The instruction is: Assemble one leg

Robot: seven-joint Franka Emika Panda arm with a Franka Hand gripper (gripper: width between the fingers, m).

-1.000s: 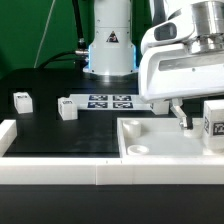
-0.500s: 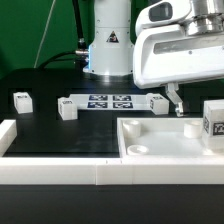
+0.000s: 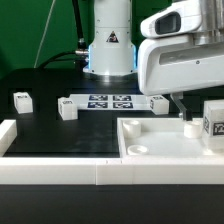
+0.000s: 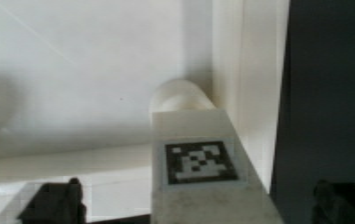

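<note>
In the wrist view a leg, a white block with a black-and-white tag, lies between the two dark fingertips of my gripper. The jaws stand wide apart, with a gap on each side of the leg, and hold nothing. In the exterior view my hand hangs over the right part of the large white panel, with one dark finger just left of a tagged leg. Three more legs lie on the black table.
The marker board lies at the back middle in front of the robot base. A white rail runs along the front edge, with a raised end at the exterior view's left.
The hand rose and shifted only slightly sideways, over the right-hand leg. The jaws stayed open. The legs have not moved.
</note>
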